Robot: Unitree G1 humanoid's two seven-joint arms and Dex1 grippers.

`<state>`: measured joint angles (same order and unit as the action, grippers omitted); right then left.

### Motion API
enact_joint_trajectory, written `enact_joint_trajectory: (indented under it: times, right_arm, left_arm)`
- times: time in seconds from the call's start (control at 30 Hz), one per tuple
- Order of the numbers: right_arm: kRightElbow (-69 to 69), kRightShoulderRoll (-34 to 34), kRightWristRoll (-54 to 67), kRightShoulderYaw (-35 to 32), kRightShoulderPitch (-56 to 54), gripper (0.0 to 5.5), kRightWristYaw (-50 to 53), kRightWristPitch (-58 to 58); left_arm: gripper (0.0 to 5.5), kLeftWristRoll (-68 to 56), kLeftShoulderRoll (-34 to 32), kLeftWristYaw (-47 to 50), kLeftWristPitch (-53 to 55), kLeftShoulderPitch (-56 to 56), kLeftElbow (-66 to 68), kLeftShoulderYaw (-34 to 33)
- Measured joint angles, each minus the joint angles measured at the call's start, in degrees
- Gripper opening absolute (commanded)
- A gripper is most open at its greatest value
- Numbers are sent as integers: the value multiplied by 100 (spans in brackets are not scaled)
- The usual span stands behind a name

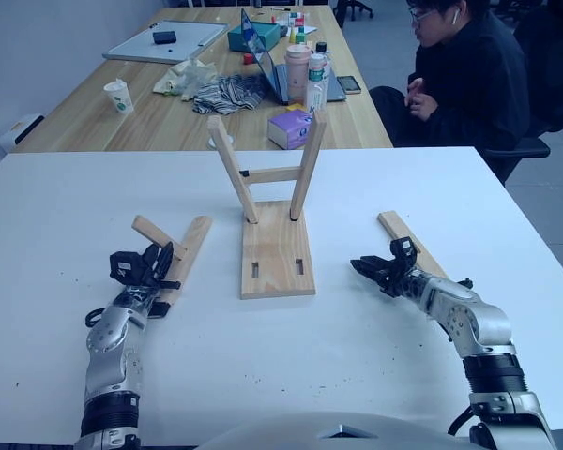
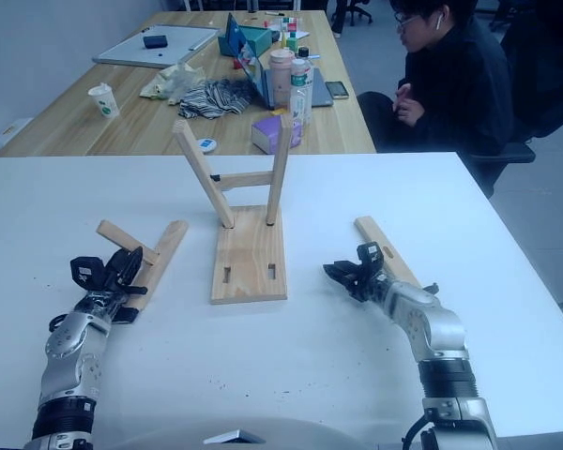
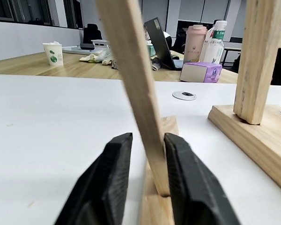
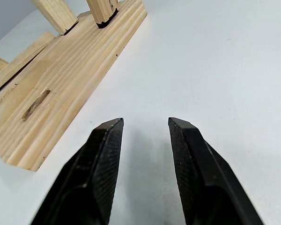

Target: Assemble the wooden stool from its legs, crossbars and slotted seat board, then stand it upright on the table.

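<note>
The left gripper (image 3: 148, 138) is seen at the near left of the white table (image 1: 66, 197), its fingers narrowly parted around a slanting crossbar (image 3: 131, 70). One finger lies against the wood and a thin gap is left at the other. This slanting crossbar rises from a leg (image 1: 193, 236) that lies flat on the table, its far end angled toward the seat board (image 1: 277, 248).

The seat board lies flat in the middle of the table. Two upright legs (image 1: 233, 167) are set in its far end and joined by a fitted crossbar (image 1: 274, 174). Two slots (image 1: 256, 269) are seen toward its near end.

The right gripper (image 4: 146, 123) is held low over the table just right of the seat board, spread and empty, its tips pointed at the board. A loose wooden piece (image 1: 397, 228) lies flat just behind it.
</note>
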<state>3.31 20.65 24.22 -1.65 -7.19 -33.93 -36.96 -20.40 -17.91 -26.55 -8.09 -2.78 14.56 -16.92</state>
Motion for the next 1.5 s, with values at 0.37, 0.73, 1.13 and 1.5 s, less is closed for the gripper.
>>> enact_joint_trajectory:
  times: [0.37, 0.73, 1.13, 1.5]
  right_arm:
    - [-545, -285, 43, -144, 697, 176, 467, 110]
    - [-1035, -667, 130, -238, 1273, 176, 801, 253]
    - [-1220, -652, 265, -335, 1366, 176, 1019, 119]
    - [-1186, -382, 274, -532, 689, 176, 987, -98]
  left_arm:
    - [357, 17, -1038, -1189, 1873, 181, -16, 575]
    - [441, 418, -1495, -1421, 2286, 536, 305, 772]
    - [301, 570, -1628, -1103, 4045, 524, -852, 1092]
    - [201, 507, -1262, -499, 4184, 467, -1112, 967]
